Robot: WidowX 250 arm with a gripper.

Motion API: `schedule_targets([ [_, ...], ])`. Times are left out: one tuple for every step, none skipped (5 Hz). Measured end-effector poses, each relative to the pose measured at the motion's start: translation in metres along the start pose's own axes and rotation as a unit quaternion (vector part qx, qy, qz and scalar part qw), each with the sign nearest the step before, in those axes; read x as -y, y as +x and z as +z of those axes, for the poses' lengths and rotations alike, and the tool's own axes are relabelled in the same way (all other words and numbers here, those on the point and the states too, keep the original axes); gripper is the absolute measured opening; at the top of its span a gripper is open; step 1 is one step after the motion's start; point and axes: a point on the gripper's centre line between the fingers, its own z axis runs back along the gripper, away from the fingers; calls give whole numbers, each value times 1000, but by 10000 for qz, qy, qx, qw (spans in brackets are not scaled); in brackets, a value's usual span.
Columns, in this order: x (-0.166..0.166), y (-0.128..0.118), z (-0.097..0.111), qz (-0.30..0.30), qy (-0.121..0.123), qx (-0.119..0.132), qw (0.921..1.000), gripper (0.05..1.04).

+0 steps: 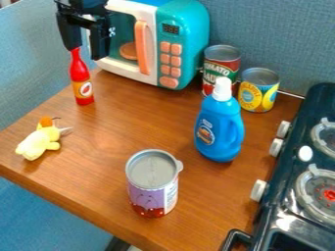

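Red sauce bottle (80, 81) stood upright close to the upper-left edge of the bench (118, 142), under the gripper (85, 52). Nearest the viewer, a purple can (152, 188) stood upright toward the lower edge, with the stove (281, 198) along the right edge. Beyond the can, a yellow plush toy (39, 143) lay near the left corner, while a blue detergent bottle (218, 125) with a white cap stood toward the right edge. Farther off, the red bottle had open bench around its base. Behind the detergent bottle, a yellow-labelled can (258, 90) and a tomato can (221, 66) stood side by side near the far edge, to the right of the toy microwave (157, 41). The gripper was open, its fingers apart, and the red bottle's narrow tip came up beside the one farther from the microwave; whether they touched could not be told. As a judgement, good handling there called for the neck to be centred between the fingers, since an off-centre push high up could tip so slim a bottle. A low, even squeeze below the tip would have suited it best, with the outer finger kept clear of the microwave's front.
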Motion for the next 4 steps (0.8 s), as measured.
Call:
schedule_targets([
  [1, -1, -16, -22, -86, -222, 9997, 1001],
  [-9, 11, 2, -235, 104, -88, 9996, 1001],
  [-16, 20, 17, -330, 259, 83, 9991, 1001],
  [-35, 24, 11, -285, 358, -78, 9989, 1001],
])
